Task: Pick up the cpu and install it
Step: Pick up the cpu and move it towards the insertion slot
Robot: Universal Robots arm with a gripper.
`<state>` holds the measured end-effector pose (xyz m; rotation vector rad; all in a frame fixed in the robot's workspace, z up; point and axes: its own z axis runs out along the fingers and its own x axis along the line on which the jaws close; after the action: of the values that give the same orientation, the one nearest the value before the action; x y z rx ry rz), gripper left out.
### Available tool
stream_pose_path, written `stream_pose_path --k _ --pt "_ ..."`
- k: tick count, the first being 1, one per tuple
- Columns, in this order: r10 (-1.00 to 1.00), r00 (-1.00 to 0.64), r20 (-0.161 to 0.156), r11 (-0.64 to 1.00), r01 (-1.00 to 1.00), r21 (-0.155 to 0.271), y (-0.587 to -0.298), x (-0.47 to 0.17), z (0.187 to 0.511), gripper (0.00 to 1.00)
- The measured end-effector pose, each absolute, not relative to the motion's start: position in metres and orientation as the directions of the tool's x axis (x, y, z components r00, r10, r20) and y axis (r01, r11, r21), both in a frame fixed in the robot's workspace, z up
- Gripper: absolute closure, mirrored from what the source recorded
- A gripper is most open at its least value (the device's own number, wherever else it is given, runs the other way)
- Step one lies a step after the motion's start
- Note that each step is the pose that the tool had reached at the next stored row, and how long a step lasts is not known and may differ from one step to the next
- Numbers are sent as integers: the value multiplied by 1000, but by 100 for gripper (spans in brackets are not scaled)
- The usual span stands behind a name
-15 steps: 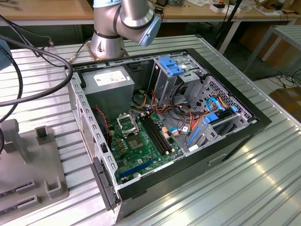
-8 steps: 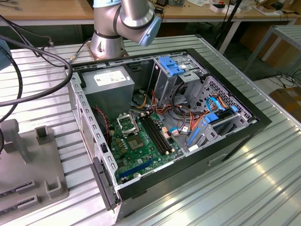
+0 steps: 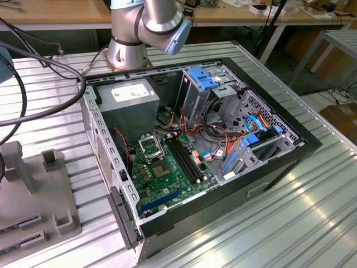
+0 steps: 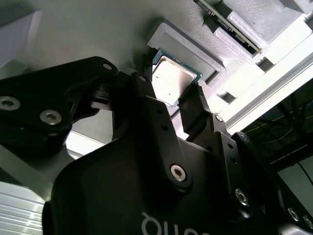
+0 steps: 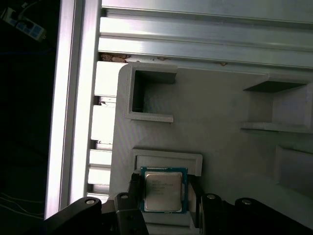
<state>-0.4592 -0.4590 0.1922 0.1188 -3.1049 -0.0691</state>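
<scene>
Grey holder tray (image 5: 220, 147): one cpu (image 5: 164, 192) seated, one gripper (image 5: 164, 182) straddling it.

Open computer case (image 3: 252, 188) lying on a ribbed metal table (image 3: 290, 229). Inside, a green motherboard (image 3: 174, 181) carries a black square socket (image 3: 150, 146), with memory slots (image 3: 185, 160) to its right. A power supply (image 3: 131, 103) sits at far left and blue-latched drive cages (image 3: 205, 84) at far right. The robot arm (image 3: 150, 22) rises behind the case. A grey fixture (image 3: 33, 209) lies at near left.
</scene>
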Motion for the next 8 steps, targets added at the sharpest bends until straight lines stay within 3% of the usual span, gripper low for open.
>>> stream_pose_path --k 5,6,8 --pt "-61 -998 32 997 -59 46 -459 -457 192 52" --pt "-52 -998 32 998 -51 46 -459 -457 192 45" --pt "-26 -999 32 999 -24 46 -459 -457 192 45"
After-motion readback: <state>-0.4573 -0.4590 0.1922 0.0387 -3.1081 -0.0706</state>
